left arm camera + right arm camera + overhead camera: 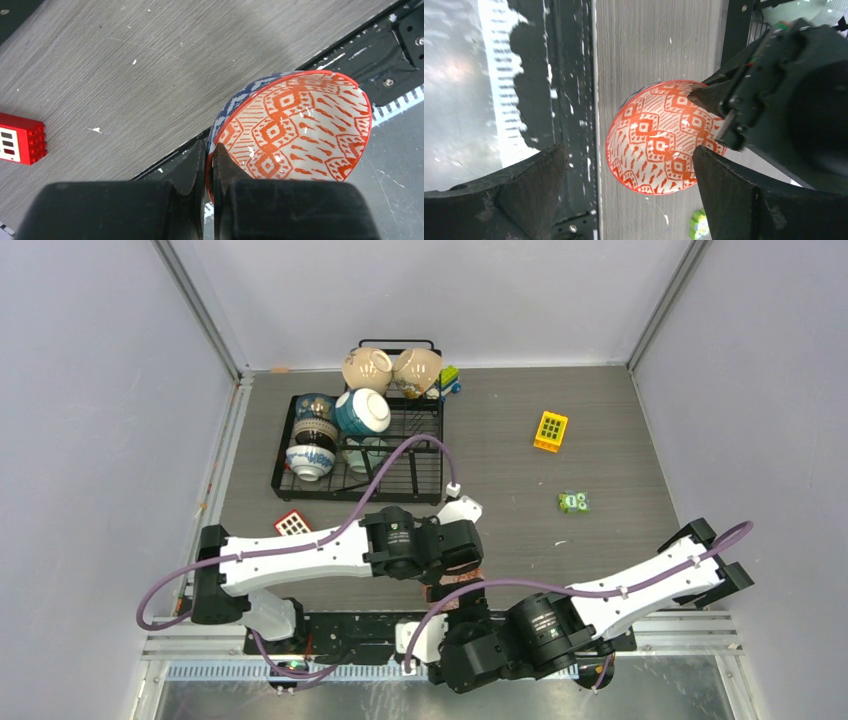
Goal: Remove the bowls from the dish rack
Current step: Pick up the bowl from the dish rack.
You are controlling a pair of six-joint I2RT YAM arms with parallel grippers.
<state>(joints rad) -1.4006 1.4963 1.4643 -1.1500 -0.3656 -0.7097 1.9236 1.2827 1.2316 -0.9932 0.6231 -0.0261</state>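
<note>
Red-on-white lattice fills both wrist views. The red-patterned bowl (pixel 295 125) hangs on edge, its inside facing the right wrist camera and its blue outside towards the table (pixel 600 470).

- Left gripper (pixel 210 150): jaws closed on the rim, one finger inside the wall and one outside. A rim pinch suits a thin ceramic wall and leaves the rest of the bowl free for another hand.
- Right gripper (pixel 626 165): jaws spread wide with the bowl in the gap between them. No grip here. Whether either pad touches the rim, I cannot tell.
- Position: over the near edge of the table by the arm bases, well apart from the dish rack (pixel 415 455). From above, the bowl is mostly hidden under the left wrist.
- Judgement: this looks like an arm-to-arm pass, with the bowl taken by the rim in the left fingers and just let go by the right.
- Left in the rack: two cream bowls (pixel 367 368) on the raised back, a teal bowl (pixel 362 412) mid-rack, and blue-and-white patterned bowls (pixel 310 460) stacked along the left side. By my reckoning, most of the unloading is not yet done.
- Clutter: red block (pixel 20 137) beside the rack's front corner, yellow block (pixel 551 430) and green block (pixel 573 502) out on the right.
- Risk: a slim rim pinch on glazed ceramic could slip now that the right has let go.
</note>
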